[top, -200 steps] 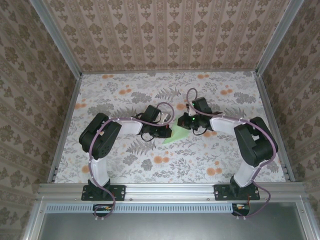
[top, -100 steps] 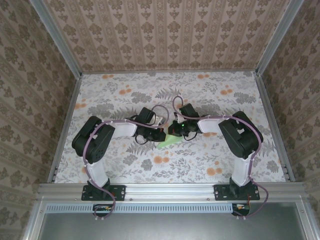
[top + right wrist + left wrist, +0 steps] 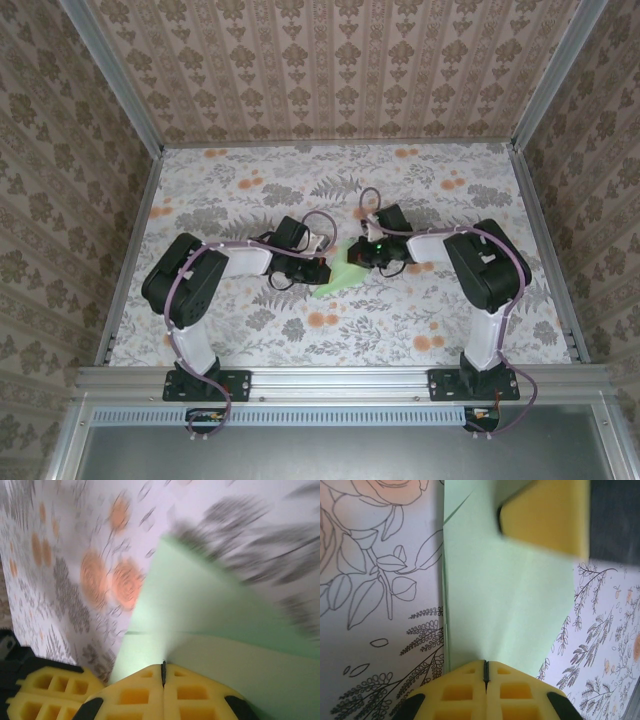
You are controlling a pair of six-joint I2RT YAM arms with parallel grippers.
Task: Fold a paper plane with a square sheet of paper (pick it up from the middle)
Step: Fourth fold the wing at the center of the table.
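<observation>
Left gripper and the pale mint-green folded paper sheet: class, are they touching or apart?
Touching. The left wrist view shows the left gripper shut, with the pale mint-green folded paper sheet running straight in between its closed jaws.

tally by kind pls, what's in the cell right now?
green paper sheet: 1
grippers: 2 (left gripper, right gripper)
floral tablecloth: 1
total: 4
</observation>
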